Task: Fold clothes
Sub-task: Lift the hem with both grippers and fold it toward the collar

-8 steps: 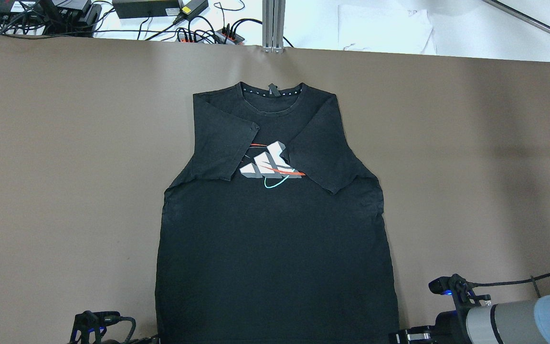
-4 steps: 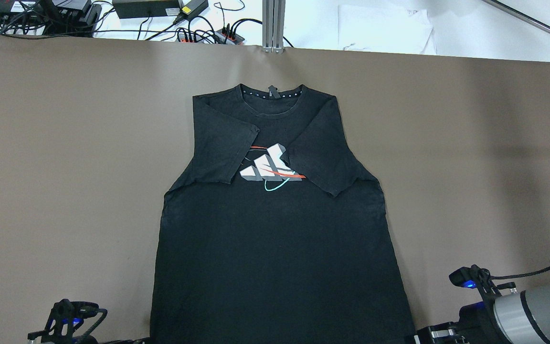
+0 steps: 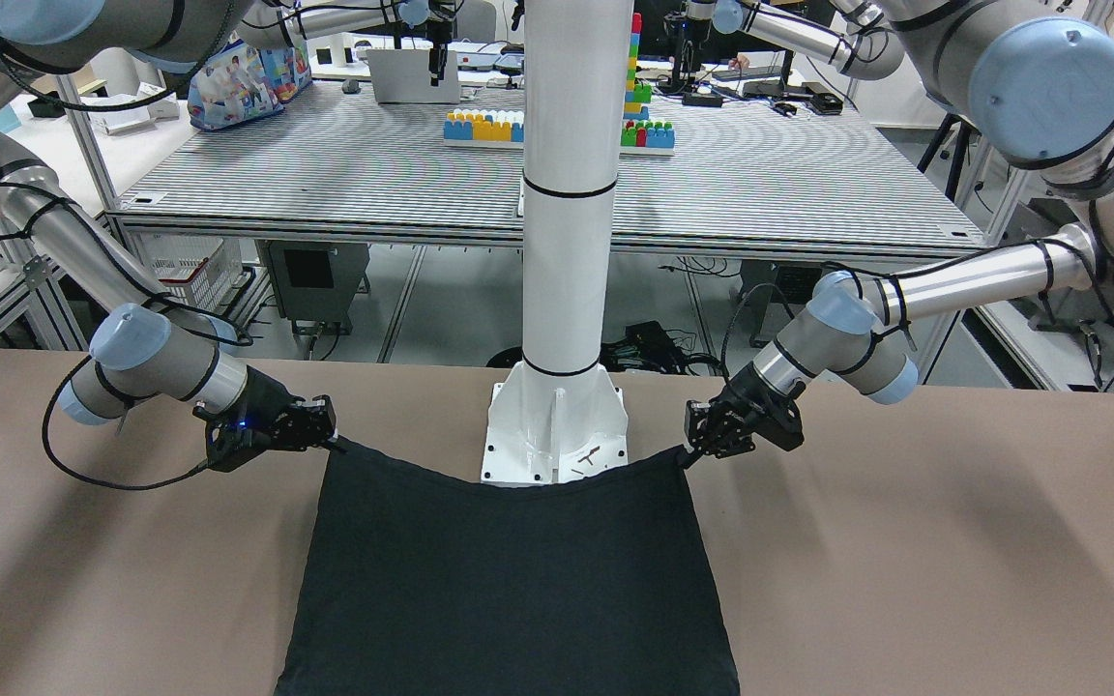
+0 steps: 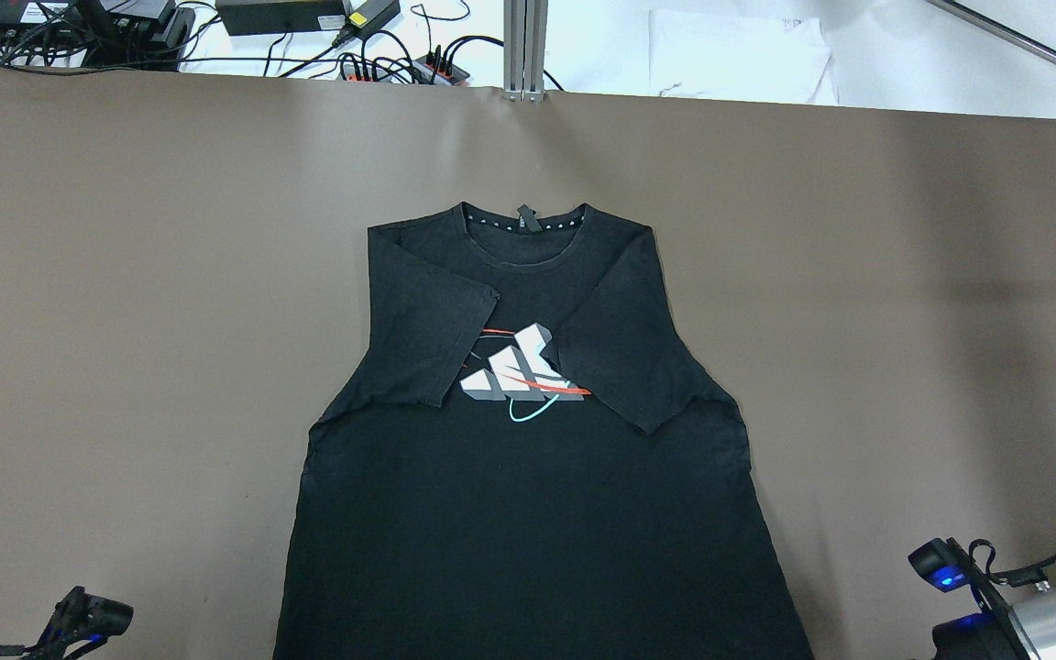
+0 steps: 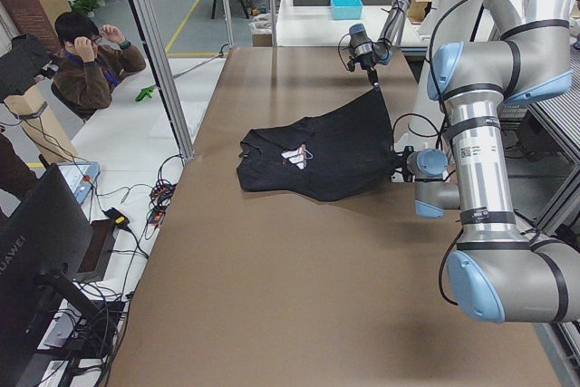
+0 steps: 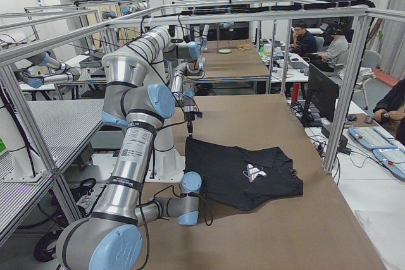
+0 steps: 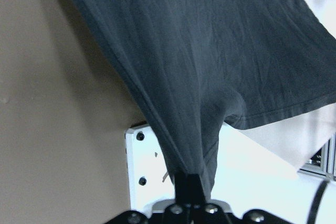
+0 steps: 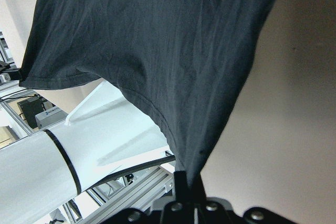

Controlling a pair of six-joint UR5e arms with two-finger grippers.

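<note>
- The black shirt [image 4: 528,522] lies print-up on the bench [image 4: 125,321] in front of the white pillar [image 3: 567,242]. The collar [image 4: 525,240] is at the end far from the pillar, and both sleeves [image 4: 427,339] are tucked in over the chest.
- The left jaws are pinched shut on the hem corner at one side of the pillar's base, and the right jaws on the corner at the other side (both wrist views show fabric bunched right into the tips).
- The hem [image 3: 518,480] between them sags toward the pillar's base.
- My read is that the step is lifting the hem and drawing the shirt toward the pillar.
- To do it well I'd raise both corners level and at the same pace, spread enough to take out that sag.
- I'd go high enough that the cloth doesn't drag the sleeves open.
- The pinch looks thin, so I'd avoid jerky moves or a corner could slip.
</note>
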